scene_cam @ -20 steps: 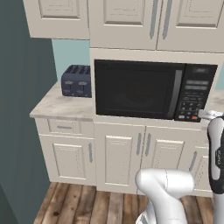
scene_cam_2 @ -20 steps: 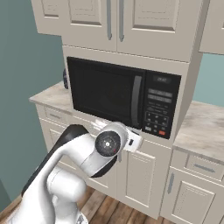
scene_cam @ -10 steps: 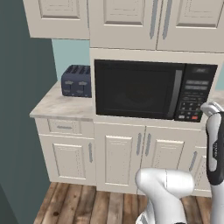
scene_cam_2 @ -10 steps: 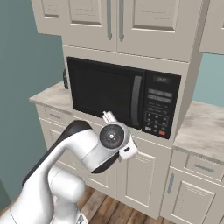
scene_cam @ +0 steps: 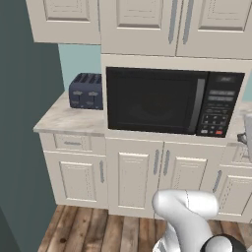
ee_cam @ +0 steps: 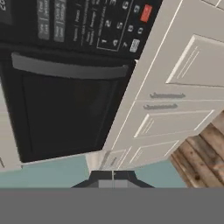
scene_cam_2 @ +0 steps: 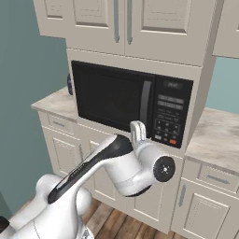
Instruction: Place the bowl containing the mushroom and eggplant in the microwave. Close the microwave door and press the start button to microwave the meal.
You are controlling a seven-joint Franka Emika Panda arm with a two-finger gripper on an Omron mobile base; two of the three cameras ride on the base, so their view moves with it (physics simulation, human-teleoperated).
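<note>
Nearing the start button (ee_cam: 146,12) on the microwave (scene_cam: 172,101), door (scene_cam_2: 112,95) closed; gripper (ee_cam: 113,178) fingers look pressed together, press next.

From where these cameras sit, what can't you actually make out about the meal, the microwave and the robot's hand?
- Bowl, mushroom and eggplant: the microwave door is shut and its dark glass hides whatever is inside, in both base views.
- Keypad: the button labels are too small to read in the base views; the numbers and a red button stand out in the hand view.
- Gripper: cut off by the hand view's bottom edge, though the fingers look shut.
- Toaster: mostly hidden behind the microwave in the right base view.
</note>
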